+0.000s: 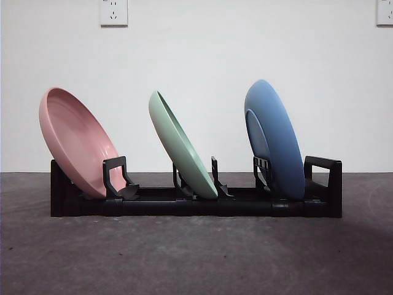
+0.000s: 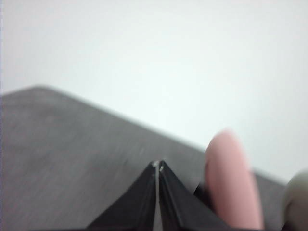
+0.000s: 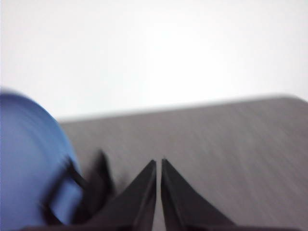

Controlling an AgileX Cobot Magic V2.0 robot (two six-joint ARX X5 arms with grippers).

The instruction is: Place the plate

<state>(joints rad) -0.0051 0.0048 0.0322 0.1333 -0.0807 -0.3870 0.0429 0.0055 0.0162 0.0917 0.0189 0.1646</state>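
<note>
Three matt plates, pink [image 1: 77, 142], green [image 1: 181, 145], blue [image 1: 276, 138], lean racked; both pincers closed, empty.

A plain white wall [image 1: 202, 55] fills the upper frame, with sockets [image 1: 113, 12] at both top corners; the dark grey desk [image 1: 184, 258] spans below.

3 smooth matt plates [image 1: 80, 144] (plastic-looking) in a black plastic rack [image 1: 196, 203].
</note>
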